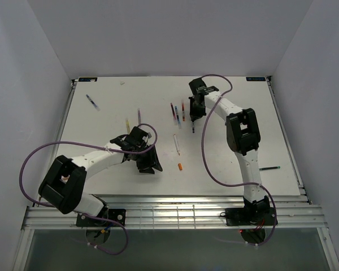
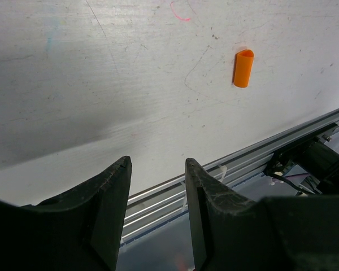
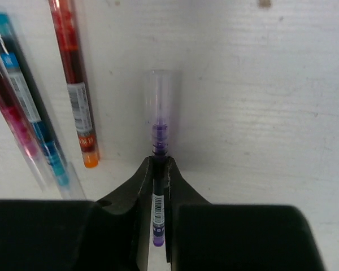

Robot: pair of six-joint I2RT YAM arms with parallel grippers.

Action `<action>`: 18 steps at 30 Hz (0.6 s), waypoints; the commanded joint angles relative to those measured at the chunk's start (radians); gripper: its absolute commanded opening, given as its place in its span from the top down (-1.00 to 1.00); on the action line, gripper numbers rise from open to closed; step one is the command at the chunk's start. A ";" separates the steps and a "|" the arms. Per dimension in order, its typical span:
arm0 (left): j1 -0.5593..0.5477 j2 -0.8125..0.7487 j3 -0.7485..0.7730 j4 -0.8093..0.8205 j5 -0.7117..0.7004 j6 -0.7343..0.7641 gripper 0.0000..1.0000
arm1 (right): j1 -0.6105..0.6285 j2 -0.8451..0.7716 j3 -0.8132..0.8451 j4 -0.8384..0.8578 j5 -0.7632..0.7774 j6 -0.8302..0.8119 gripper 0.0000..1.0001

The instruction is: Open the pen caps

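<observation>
My right gripper (image 3: 159, 164) is shut on a thin purple pen (image 3: 159, 144). The pen's clear cap (image 3: 162, 93) sticks out past the fingertips, over the white table. In the top view that gripper (image 1: 194, 118) is at the middle back of the table, beside a group of pens (image 1: 175, 113). My left gripper (image 2: 158, 164) stands open with nothing between its fingers, near the table's front edge (image 1: 148, 164). A loose orange pen cap (image 2: 243, 68) lies on the table ahead of it, to its right (image 1: 181, 166).
A red pen with an orange end (image 3: 73, 79) and a blue pen (image 3: 28, 96) lie just left of my right gripper. Other pens lie scattered: a pale one (image 1: 176, 144), a yellow one (image 1: 127, 124), one at the far left (image 1: 92, 101), a dark one (image 1: 269, 168) by the right edge.
</observation>
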 commanded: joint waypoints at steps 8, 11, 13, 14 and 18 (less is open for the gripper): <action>-0.002 -0.031 0.180 -0.095 -0.008 -0.009 -0.08 | 0.008 -0.169 -0.154 -0.053 -0.082 -0.089 0.85; -0.001 -0.013 0.278 -0.120 0.012 -0.022 -0.08 | 0.013 -0.333 -0.283 -0.021 -0.217 -0.081 0.85; 0.001 0.004 0.341 -0.127 0.029 -0.036 -0.08 | 0.020 -0.416 -0.408 0.002 -0.330 -0.084 0.85; 0.001 0.006 0.358 -0.127 0.032 -0.056 -0.08 | 0.028 -0.496 -0.456 0.009 -0.378 -0.090 0.84; 0.009 0.004 0.382 -0.059 0.061 -0.091 -0.11 | 0.071 -0.696 -0.715 0.111 -0.637 -0.121 0.85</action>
